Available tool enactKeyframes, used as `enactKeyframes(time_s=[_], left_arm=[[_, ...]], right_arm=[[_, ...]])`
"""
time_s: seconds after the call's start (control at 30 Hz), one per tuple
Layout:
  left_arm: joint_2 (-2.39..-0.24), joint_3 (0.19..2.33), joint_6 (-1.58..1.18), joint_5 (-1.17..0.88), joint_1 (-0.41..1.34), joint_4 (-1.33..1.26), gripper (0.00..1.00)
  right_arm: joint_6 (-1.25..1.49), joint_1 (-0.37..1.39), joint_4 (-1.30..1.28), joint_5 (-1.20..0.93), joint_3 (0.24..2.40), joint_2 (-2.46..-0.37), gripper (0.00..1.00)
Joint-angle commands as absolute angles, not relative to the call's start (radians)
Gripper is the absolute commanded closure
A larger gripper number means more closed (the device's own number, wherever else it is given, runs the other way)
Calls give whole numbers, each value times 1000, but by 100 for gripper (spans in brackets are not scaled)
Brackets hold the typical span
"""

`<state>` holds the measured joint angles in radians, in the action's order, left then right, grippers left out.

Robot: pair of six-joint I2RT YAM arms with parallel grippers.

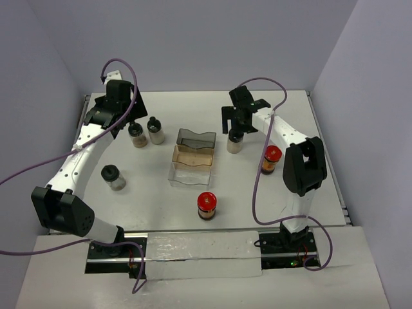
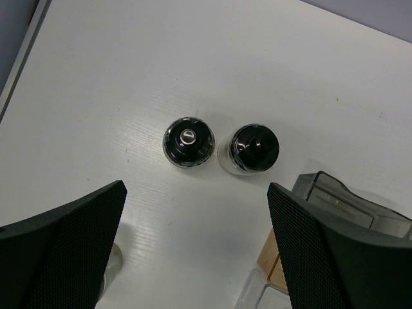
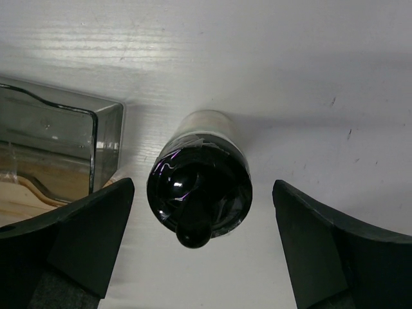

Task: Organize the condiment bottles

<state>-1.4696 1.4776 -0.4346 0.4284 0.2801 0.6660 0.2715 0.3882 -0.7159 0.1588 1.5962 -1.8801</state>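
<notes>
Four clear condiment bottles with black caps stand on the white table: two side by side, one alone at the left, one right of the tray. Two amber bottles with red caps stand at the right and at the front. My left gripper hovers open above the pair, whose caps lie beyond its tips. My right gripper is open, straddling the black cap with a gap on each side.
A clear rectangular plastic tray sits mid-table, its corner showing in the left wrist view and its wall just left of the straddled bottle. The table's raised edges run along the left and right sides.
</notes>
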Motion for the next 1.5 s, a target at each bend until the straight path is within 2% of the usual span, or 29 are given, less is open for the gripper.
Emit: enactKeyframes(time_s=[0.0, 0.33, 0.47, 0.6, 0.8, 1.03, 1.47], left_arm=[[-1454, 1507, -423, 420, 282, 667, 1], [-1450, 1486, -433, 422, 282, 657, 0], [-1447, 1486, -433, 422, 282, 653, 0], [-1448, 1488, -431, 424, 282, 653, 1], [-1448, 1485, -430, 428, 282, 651, 0], [-1443, 1481, -422, 442, 282, 651, 0], [-1442, 1499, -430, 471, 282, 672, 0]], right_arm=[[270, 391, -678, 204, 1589, -1898, 7], [270, 390, -664, 203, 1566, -1897, 25], [270, 391, -667, 194, 1568, -1908, 20], [270, 391, -661, 199, 1559, -1904, 24], [270, 397, -667, 225, 1574, -1870, 51], [270, 445, -754, 318, 1714, -1821, 57], [270, 586, -882, 286, 2078, -1911, 56]])
